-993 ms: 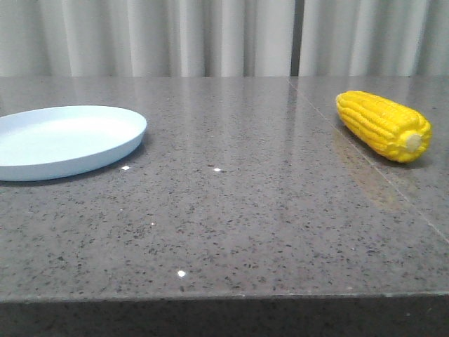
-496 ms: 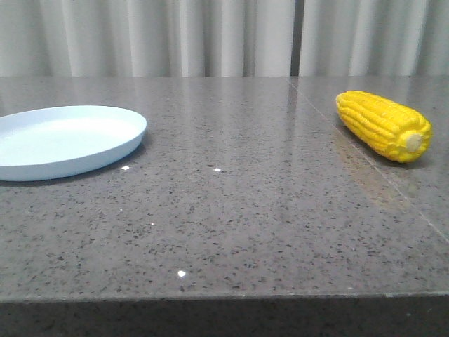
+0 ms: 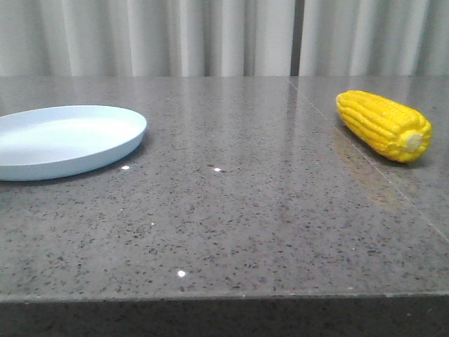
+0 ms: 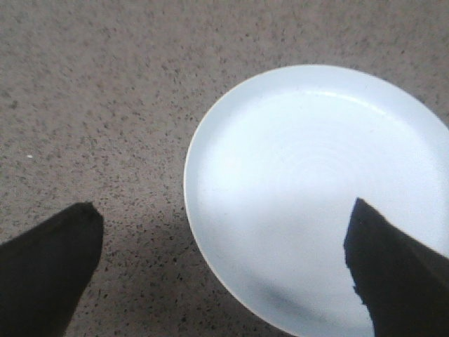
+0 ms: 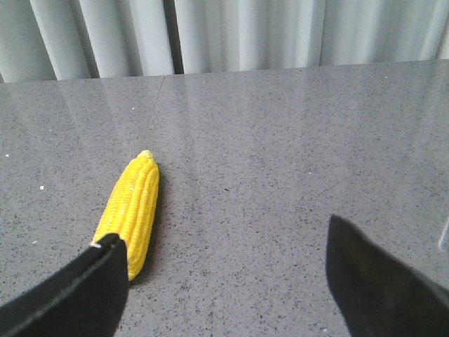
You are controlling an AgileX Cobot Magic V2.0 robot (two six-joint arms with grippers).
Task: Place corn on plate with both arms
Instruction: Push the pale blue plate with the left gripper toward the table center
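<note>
The yellow corn (image 3: 383,125) lies on its side on the grey stone table at the right, its pale stub end toward the camera. In the right wrist view the corn (image 5: 131,208) lies just beyond one finger of my right gripper (image 5: 224,242), which is open over bare table with nothing held. The pale blue-white plate (image 3: 105,149) sits at the table's left. In the left wrist view the plate (image 4: 210,210) lies below my left gripper (image 4: 224,214), which is open with one finger over the plate and the other over the table. Neither gripper shows in the front view.
The speckled grey table (image 3: 231,210) has a seam line (image 3: 330,130) running past the corn toward the front right. Pale curtains (image 3: 210,35) hang behind the table's far edge. The table's front edge (image 3: 224,296) runs across the bottom of the front view.
</note>
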